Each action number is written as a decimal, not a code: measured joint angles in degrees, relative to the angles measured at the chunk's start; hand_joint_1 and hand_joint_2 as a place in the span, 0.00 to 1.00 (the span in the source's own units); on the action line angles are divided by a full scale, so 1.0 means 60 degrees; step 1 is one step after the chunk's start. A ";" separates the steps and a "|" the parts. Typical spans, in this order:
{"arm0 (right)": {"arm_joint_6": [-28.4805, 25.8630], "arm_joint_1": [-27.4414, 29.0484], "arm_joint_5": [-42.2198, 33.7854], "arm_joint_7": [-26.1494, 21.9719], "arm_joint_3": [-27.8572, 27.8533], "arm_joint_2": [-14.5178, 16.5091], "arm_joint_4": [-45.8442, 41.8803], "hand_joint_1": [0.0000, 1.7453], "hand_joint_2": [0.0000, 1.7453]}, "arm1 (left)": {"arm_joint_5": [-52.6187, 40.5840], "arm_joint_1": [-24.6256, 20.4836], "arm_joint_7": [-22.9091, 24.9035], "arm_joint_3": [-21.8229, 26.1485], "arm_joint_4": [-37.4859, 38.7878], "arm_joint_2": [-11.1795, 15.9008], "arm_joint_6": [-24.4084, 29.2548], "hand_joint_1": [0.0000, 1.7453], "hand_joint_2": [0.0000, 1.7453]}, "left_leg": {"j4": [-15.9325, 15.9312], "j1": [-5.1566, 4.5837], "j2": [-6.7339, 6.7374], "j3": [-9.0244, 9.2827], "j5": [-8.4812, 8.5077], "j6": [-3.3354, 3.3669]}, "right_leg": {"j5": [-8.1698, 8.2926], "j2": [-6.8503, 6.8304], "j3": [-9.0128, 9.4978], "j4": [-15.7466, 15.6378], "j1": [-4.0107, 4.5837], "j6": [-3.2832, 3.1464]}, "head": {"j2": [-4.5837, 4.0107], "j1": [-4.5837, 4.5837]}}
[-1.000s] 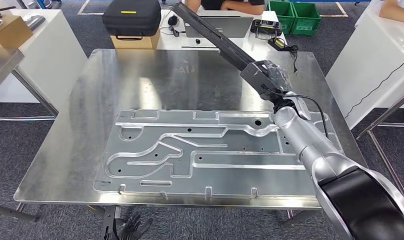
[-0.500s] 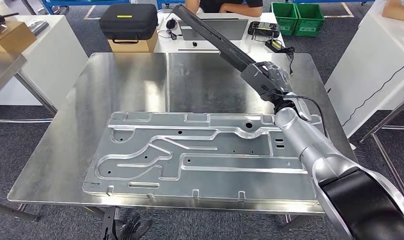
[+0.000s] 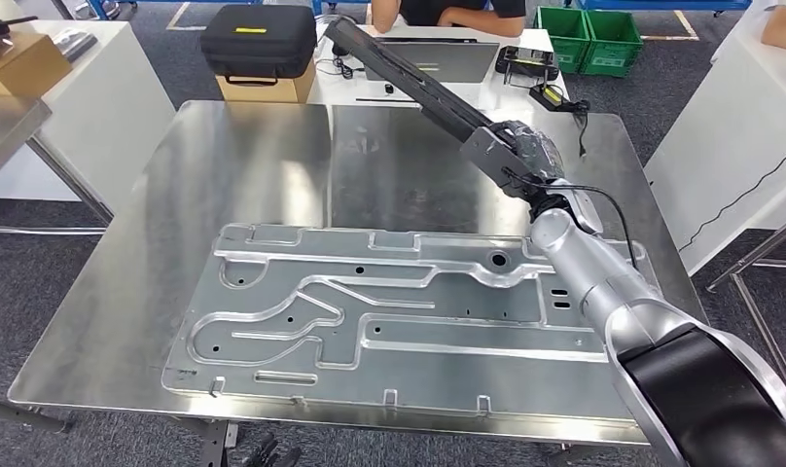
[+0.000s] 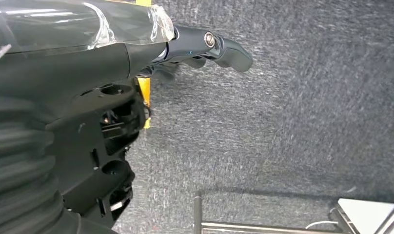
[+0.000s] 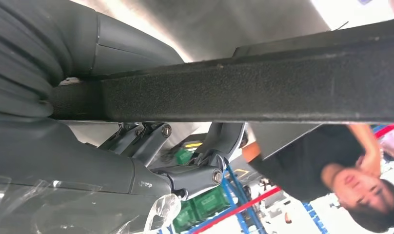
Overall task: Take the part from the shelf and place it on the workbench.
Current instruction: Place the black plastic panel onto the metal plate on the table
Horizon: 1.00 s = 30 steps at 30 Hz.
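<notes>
The part (image 3: 409, 78) is a long black bar, and my right hand (image 3: 514, 148) grips it at its near end. It slants up and away over the far right of the steel workbench (image 3: 253, 165), its far end above the desk behind. In the right wrist view the bar (image 5: 263, 92) runs across my right hand (image 5: 136, 161), whose fingers wrap around it. A large stamped silver panel (image 3: 389, 311) lies flat on the near half of the workbench. My left hand (image 4: 88, 73) hangs below the table edge over grey carpet, holding nothing, fingers loosely apart.
Behind the workbench is a white desk with a black case (image 3: 258, 39) on a cardboard box, a laptop (image 3: 447, 58) and a seated person (image 3: 447, 12). Green crates (image 3: 589, 39) stand at the back right. White tables flank both sides; a cardboard box (image 3: 19, 63) sits on the left one.
The whole picture has shifted, so the camera moved. My right hand still grips the bar at the same spot, with the bar's far end slightly lower and further left in the picture.
</notes>
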 joint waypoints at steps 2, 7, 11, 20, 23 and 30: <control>0.0000 -0.0013 0.0005 0.0002 0.0022 -0.0007 -0.0004 1.00 1.00 | 0.0005 -0.0043 0.0065 -0.0004 0.0004 -0.0002 0.0008 0.00 1.00 | -0.0050 0.0043 -0.0007 0.0076 0.0034 0.0142 | -0.0298 0.0054 -0.0147 0.0469 0.0002 0.0065 | 0.0000 0.0015; 0.0001 0.0070 0.0005 0.0020 0.0084 -0.0009 0.0005 1.00 1.00 | 0.0022 -0.0159 0.0171 -0.0005 0.0018 0.0013 0.0022 0.00 1.00 | -0.0052 0.0042 -0.0010 0.0137 -0.0039 0.0273 | -0.1037 0.0174 -0.1647 0.2823 0.0010 0.0101 | -0.0001 0.0037; 0.0001 0.0029 0.0004 0.0032 0.0101 -0.0015 0.0011 1.00 1.00 | 0.0052 -0.0166 0.0187 0.0001 0.0027 0.0016 0.0023 0.00 1.00 | 0.0022 0.0015 -0.0011 0.0163 -0.0103 0.0170 | 0.0429 0.0179 -0.0904 0.0546 0.0060 -0.0039 | -0.0001 0.0037; 0.0001 0.0030 0.0018 0.0039 0.0111 -0.0008 0.0011 1.00 1.00 | 0.0068 -0.0172 0.0208 0.0006 0.0055 0.0024 0.0025 0.00 1.00 | 0.0086 -0.0002 0.0004 0.0103 -0.0120 0.0104 | 0.0729 0.0198 -0.0774 0.0059 0.0131 -0.0089 | -0.0001 0.0028; -0.0162 0.0063 0.0664 -0.0095 0.0251 -0.0015 0.0011 1.00 1.00 | 0.0111 -0.0181 0.0139 0.0003 0.0076 0.0026 0.0060 0.00 1.00 | 0.0023 0.0030 0.0044 0.0098 -0.0085 0.0070 | 0.0729 0.0250 -0.0835 0.0064 0.0165 -0.0118 | -0.0001 0.0028; -0.0607 0.0188 0.2212 -0.0436 0.0719 -0.0014 0.0011 0.25 0.25 | -0.0321 -0.0233 -0.0197 -0.0117 0.0087 -0.0008 0.0344 0.00 1.00 | 0.0009 0.0036 0.0054 -0.0017 -0.0061 0.0005 | 0.0740 0.0262 -0.0951 0.0068 0.0175 -0.0160 | -0.0001 0.0027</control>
